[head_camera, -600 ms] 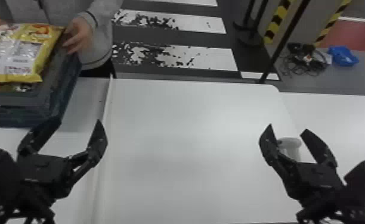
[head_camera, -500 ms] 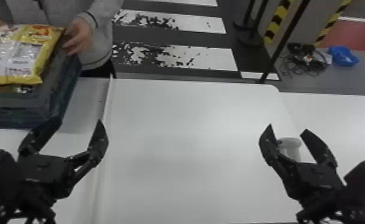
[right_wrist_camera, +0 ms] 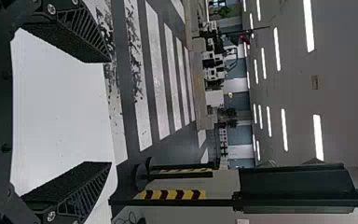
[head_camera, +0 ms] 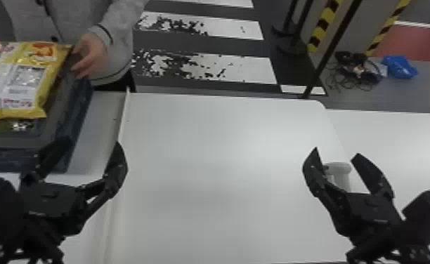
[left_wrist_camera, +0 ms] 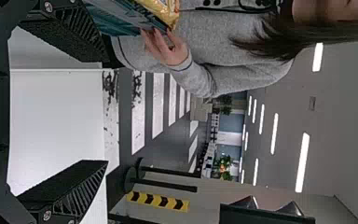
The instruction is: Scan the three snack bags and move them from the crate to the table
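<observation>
White table (head_camera: 225, 140): crate (head_camera: 78, 105) shifted nearer left claw (head_camera: 92, 143).

Head view: left edge cuts crate (head_camera: 78, 105), yellow bag (head_camera: 24, 82); lower bag (head_camera: 8, 125) mostly hidden.

Large indoor hall, lab or workshop sort — which exactly, cannot tell. White table (head_camera: 207, 158) between left fingers (head_camera: 117, 172) and right fingers (head_camera: 311, 172), reaching beyond both. Past table's far edge, dark floor (head_camera: 286, 66) with broad white stripes (head_camera: 249, 68) like pedestrian crossing, paint patchy. Beyond right fingers: black-and-yellow hazard markings (head_camera: 322, 26), tangled cables (head_camera: 360, 75) on floor, red floor area (head_camera: 414, 42). Far beyond left fingers, in wrist view — green plants (left_wrist_camera: 223, 161), long ceiling lights (left_wrist_camera: 302, 163).
</observation>
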